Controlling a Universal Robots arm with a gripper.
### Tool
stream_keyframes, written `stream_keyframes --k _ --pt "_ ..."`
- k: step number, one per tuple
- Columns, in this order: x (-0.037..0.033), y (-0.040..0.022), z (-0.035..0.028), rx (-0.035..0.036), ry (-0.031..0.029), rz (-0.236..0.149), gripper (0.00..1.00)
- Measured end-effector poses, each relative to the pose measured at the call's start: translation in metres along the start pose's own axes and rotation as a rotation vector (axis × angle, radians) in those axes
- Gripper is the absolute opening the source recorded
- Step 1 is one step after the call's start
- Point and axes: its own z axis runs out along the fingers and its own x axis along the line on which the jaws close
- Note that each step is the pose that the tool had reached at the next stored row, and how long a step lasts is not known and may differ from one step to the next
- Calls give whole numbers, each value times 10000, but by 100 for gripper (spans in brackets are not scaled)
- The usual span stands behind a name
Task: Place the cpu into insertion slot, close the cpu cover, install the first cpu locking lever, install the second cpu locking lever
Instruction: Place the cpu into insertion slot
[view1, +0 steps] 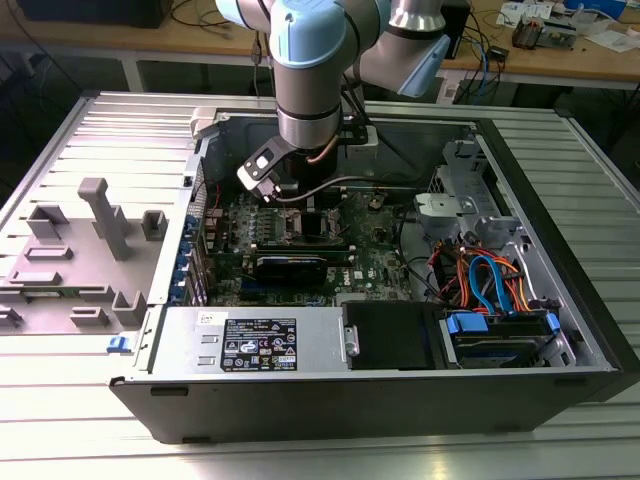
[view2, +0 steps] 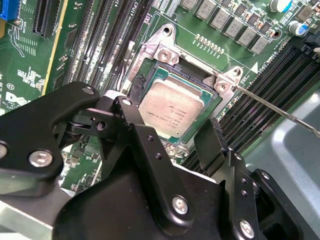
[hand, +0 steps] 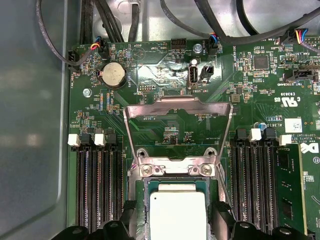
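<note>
Hand (view2: 174, 111) spread astride the cpu (hand: 177, 217), which lies in the insertion slot (hand: 142, 197); cpu cover (hand: 177, 101) stands raised. Risk: the hand catching the chip's edge could skew it on the contacts.

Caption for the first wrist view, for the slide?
Open gripper straddles the cpu lying in the insertion slot, cpu cover raised.

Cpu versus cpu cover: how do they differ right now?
The cpu lies flat in the insertion slot; the cpu cover stands hinged open. The cpu is a solid plate; the cpu cover is a windowed frame. Both are silvery metal.
</note>
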Motion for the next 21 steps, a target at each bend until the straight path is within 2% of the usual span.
stream_keyframes --k 14,17,18,21 --pt "1 2 -22 -1 -1 17 69" --pt "1 2 -22 0 -2 16 67" --pt "1 2 -22 0 -2 17 60" --pt "1 2 -22 0 -2 17 60"
